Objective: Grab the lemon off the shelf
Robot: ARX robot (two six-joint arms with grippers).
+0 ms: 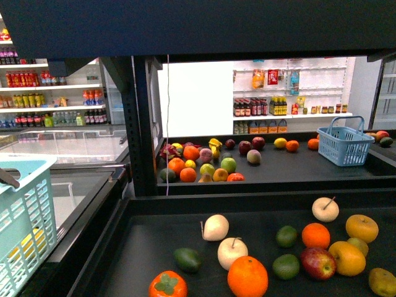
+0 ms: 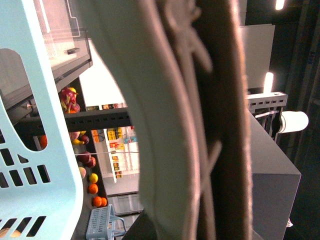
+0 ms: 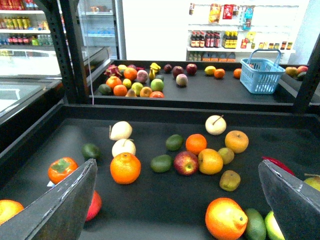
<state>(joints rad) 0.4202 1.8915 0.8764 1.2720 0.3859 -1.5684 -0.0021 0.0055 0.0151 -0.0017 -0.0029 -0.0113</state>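
The black shelf (image 1: 247, 202) has a near tray of mixed fruit and a farther tray behind it. On the farther tray lies a small bright-yellow oval fruit, apparently the lemon (image 1: 280, 143) (image 3: 210, 70), beside an orange. My right gripper (image 3: 177, 205) is open above the near tray (image 3: 150, 112), its dark fingers (image 3: 65, 205) wide apart, and the lemon is far beyond it. My left gripper (image 2: 200, 165) is shut on the pale-blue basket (image 1: 25, 210) (image 2: 45, 165) at the left, its fingers filling the left wrist view as a blur.
On the near tray are oranges (image 1: 247, 276), a red apple (image 1: 318, 262), golden stemmed fruits (image 1: 362, 228), white pears (image 1: 215, 227) and green fruits. A blue basket (image 1: 342, 143) stands at the far tray's right. A black upright (image 1: 141, 124) rises left of centre.
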